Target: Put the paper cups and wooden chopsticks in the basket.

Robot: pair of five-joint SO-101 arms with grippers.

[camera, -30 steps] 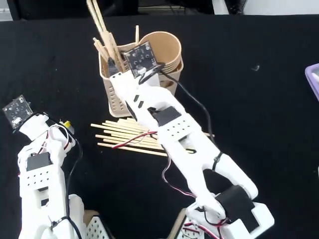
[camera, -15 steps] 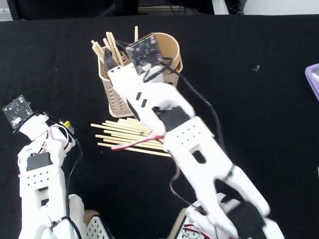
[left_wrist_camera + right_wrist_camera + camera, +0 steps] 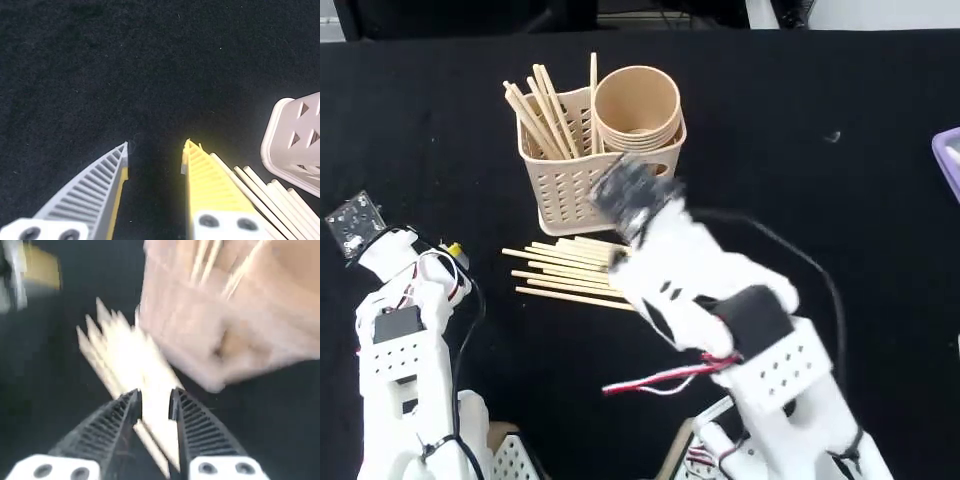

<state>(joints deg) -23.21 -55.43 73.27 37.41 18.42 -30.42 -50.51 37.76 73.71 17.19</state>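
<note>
One basket [image 3: 563, 195] stands on the black table [image 3: 840, 220]. It holds one nested stack of cups [image 3: 637, 100], about four rims showing, and roughly six standing chopsticks [image 3: 542, 110]. Around eight loose chopsticks [image 3: 565, 272] lie just before it, overlapped too tightly to count exactly. The right gripper [image 3: 154, 396] hangs over them, slightly parted. The left gripper [image 3: 155, 147] is partly open beside the pile, holding nothing.

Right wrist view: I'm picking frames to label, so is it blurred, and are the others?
Right wrist view: motion-smeared basket and chopsticks; end effector fairly crisp. High view: that arm smeared, table sharp. Left wrist view: sharp.
</note>
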